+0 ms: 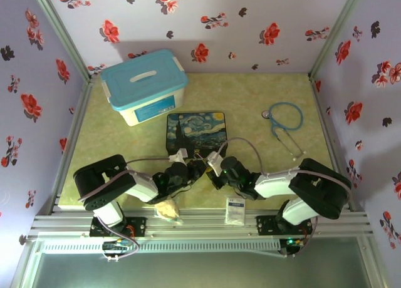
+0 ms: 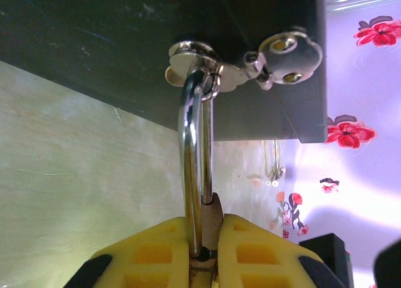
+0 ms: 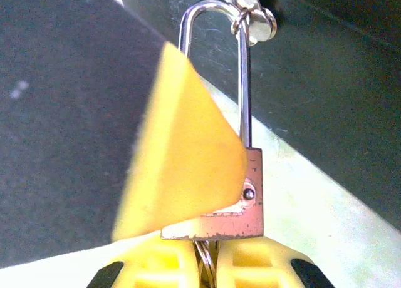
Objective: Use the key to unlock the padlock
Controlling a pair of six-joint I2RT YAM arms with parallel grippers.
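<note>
The brass padlock point(image 2: 213, 214) hangs by its silver shackle point(image 2: 191, 156) from the hasp point(image 2: 250, 69) on the front of the painted tin box point(image 1: 195, 130). My left gripper point(image 2: 210, 241) is shut on the padlock body. In the right wrist view the padlock point(image 3: 249, 203) sits just above my right gripper point(image 3: 207, 260), which is shut on the key point(image 3: 207, 266). The key's ring shows between the fingers, right under the lock's bottom, and its blade is hidden. One left finger point(image 3: 182, 144) covers much of the lock. Both grippers point(image 1: 191, 169) point(image 1: 217, 171) meet at the box's near edge.
A white bin with a blue lid point(image 1: 144, 87) stands at the back left. A blue stethoscope point(image 1: 285, 122) lies at the right. A small white packet point(image 1: 235, 210) and a pale crumpled item point(image 1: 168, 210) rest near the front rail. Flowered walls close three sides.
</note>
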